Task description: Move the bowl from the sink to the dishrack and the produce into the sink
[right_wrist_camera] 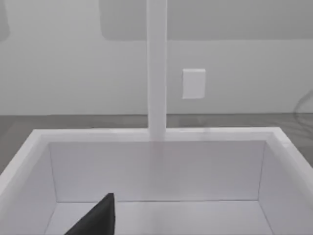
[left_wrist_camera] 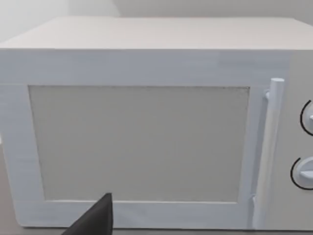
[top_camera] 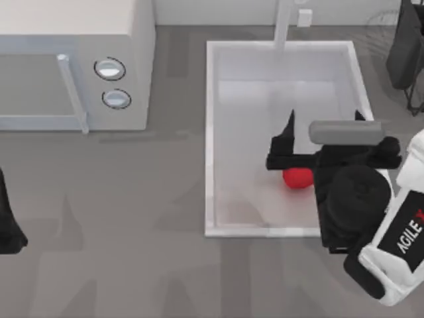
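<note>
The white sink [top_camera: 211, 132] lies right of centre, its faucet [top_camera: 283, 23] at the far short side. The red produce [top_camera: 298, 177] rests on the sink floor near the front wall, partly under my right arm's black wrist. My right gripper [top_camera: 324, 120] hovers over the sink, open, both fingers pointing toward the faucet with nothing between them. One of its fingers [right_wrist_camera: 98, 218] shows in the right wrist view before the sink's far wall [right_wrist_camera: 156, 169] and faucet [right_wrist_camera: 157, 68]. The bowl is out of view. My left gripper [top_camera: 8, 225] is parked at the left edge, open.
A white microwave [top_camera: 73, 66] stands at the back left, and its door [left_wrist_camera: 139, 142] faces the left wrist camera. A dark wire dishrack [top_camera: 405, 53] sits at the back right corner. Grey counter [top_camera: 132, 252] stretches in front of the microwave.
</note>
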Controlling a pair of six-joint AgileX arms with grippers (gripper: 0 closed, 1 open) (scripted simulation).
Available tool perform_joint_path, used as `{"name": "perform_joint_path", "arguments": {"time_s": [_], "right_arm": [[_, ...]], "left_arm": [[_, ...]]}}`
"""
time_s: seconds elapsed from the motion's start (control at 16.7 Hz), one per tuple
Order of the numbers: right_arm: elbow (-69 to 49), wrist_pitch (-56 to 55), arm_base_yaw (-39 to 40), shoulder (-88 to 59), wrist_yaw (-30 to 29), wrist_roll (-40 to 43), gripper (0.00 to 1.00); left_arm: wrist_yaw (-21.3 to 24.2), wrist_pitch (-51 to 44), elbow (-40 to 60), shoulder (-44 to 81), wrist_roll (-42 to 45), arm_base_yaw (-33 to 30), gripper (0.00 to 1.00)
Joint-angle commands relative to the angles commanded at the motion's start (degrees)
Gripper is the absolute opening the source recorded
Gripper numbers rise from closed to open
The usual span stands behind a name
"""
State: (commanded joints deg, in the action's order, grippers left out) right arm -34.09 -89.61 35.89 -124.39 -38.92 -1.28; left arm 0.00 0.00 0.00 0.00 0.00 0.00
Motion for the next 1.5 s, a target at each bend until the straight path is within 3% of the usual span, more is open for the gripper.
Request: {"name": "perform_joint_path", "arguments": {"time_s": [0.24,0.6,1.14,1.5], "right_arm": [[3.02,9.98,-5.15,12.87,1.66,-1.71,1.0],[10.82,32.95,-16.04,45.42,7.54,-4.44,1.0],[25.33,69.85,-30.12,96.89,25.0,-3.01,1.0],[32.49,86.08,-35.08,119.57,36.02,0.05,1.0]], "left_arm": [[0.0,0.0,0.0,0.0,0.0,0.0,1.0],[0.0,0.0,0.0,0.0,0.0,0.0,1.0],[0.0,0.0,0.0,0.0,0.0,0.0,1.0],[0.0,0.0,0.0,0.0,0.0,0.0,1.0]]}}
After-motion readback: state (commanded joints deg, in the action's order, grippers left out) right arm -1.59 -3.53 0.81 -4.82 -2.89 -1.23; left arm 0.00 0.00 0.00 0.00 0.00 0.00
